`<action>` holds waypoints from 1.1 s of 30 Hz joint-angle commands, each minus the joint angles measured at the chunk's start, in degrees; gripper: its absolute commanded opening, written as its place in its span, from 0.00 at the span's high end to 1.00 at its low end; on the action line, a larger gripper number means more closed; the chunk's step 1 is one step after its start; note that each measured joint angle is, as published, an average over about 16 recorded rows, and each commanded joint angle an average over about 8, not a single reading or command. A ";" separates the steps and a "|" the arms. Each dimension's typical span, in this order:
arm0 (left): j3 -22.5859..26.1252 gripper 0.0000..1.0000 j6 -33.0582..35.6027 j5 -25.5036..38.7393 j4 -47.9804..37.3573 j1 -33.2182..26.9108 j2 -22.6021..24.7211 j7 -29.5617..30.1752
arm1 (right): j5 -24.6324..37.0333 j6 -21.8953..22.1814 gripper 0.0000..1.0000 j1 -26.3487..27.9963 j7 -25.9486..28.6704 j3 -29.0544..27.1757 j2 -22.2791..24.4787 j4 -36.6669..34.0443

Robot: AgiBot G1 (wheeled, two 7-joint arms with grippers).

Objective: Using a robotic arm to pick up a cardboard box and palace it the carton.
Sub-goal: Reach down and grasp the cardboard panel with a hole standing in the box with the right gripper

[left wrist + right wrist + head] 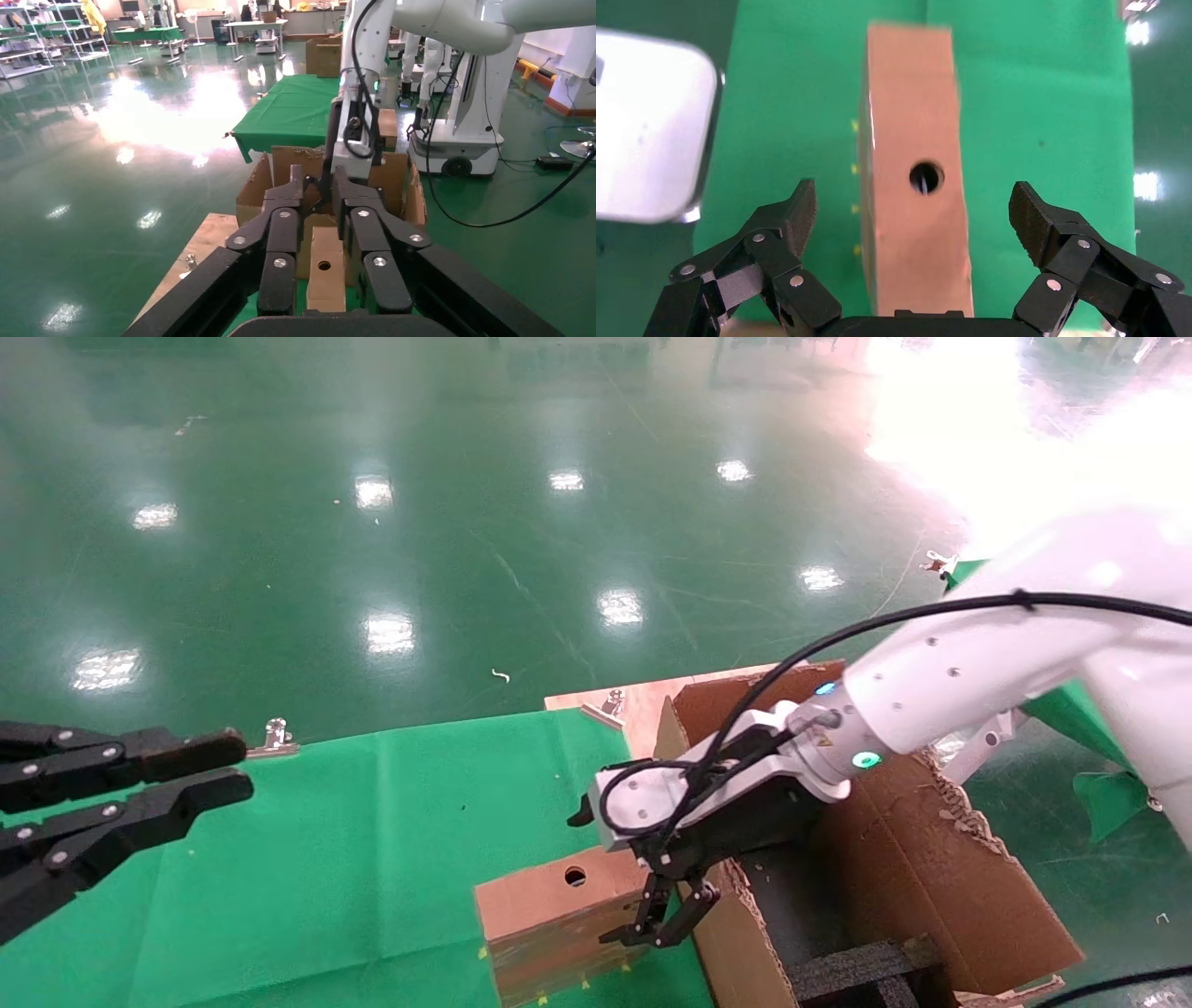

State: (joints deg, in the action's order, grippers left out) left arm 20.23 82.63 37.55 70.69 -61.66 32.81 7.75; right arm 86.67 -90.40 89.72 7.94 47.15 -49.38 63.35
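The cardboard box (549, 919) stands upright on the green table (372, 840) midway between the near and far edges, just left of the carton (894, 859), so the way into the carton is short. The right end effector (656, 929) hangs at the box's right end. Its fingers (786, 225) are spread wide apart, one on each side of the box and not touching it, probably ready to close on it. The left end effector (200, 770) waits far left above the table, nearly closed and holding nothing.

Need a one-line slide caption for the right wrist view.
Right gripper open, fingers straddling the cardboard box on the green cloth, hole face toward the camera.
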 commanded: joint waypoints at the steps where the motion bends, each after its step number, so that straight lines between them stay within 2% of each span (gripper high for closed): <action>1: 0.00 0.97 0.00 0.00 0.00 0.00 0.00 0.00 | 1.72 -0.05 0.00 1.49 -0.51 2.08 -1.24 -0.86; 8: 0.00 0.11 0.00 0.00 0.00 0.00 0.00 0.00 | 4.70 0.21 0.00 4.79 -2.37 7.48 -4.97 -3.73; 9: 0.00 0.01 0.00 0.00 0.00 0.00 0.00 0.00 | 4.90 0.25 0.00 5.07 -2.62 8.09 -5.39 -4.10; 11: 0.00 0.00 0.00 0.00 0.00 0.00 0.00 0.00 | 5.25 0.30 0.00 5.54 -3.08 9.24 -6.15 -4.72; 12: 0.00 0.00 0.00 0.00 0.00 0.00 0.00 0.00 | 5.41 0.33 0.03 5.73 -3.29 9.80 -6.49 -4.97; 13: 0.00 0.00 0.00 0.00 0.00 0.00 0.00 0.00 | 5.51 0.38 0.12 5.88 -3.46 10.28 -6.79 -5.22; 19: -0.01 0.00 -0.01 -0.01 -0.01 0.01 0.00 0.00 | 5.96 0.67 0.87 6.58 -4.07 12.29 -7.97 -6.35; 20: -0.01 0.00 -0.01 -0.01 -0.01 0.01 -0.01 0.00 | 5.94 0.72 0.96 6.64 -4.10 12.41 -8.04 -6.48; 21: -0.01 0.00 -0.01 -0.01 -0.02 0.01 -0.01 0.00 | 5.94 0.75 1.00 6.71 -4.11 12.50 -8.10 -6.57; 33: -0.01 0.00 -0.02 -0.02 -0.02 0.01 -0.01 0.00 | 5.84 0.76 1.00 6.57 -4.12 12.20 -7.89 -6.27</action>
State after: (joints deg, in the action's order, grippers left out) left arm 20.23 82.62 37.53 70.67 -61.65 32.80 7.75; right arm 92.50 -89.65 96.31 3.83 59.37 -57.29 57.06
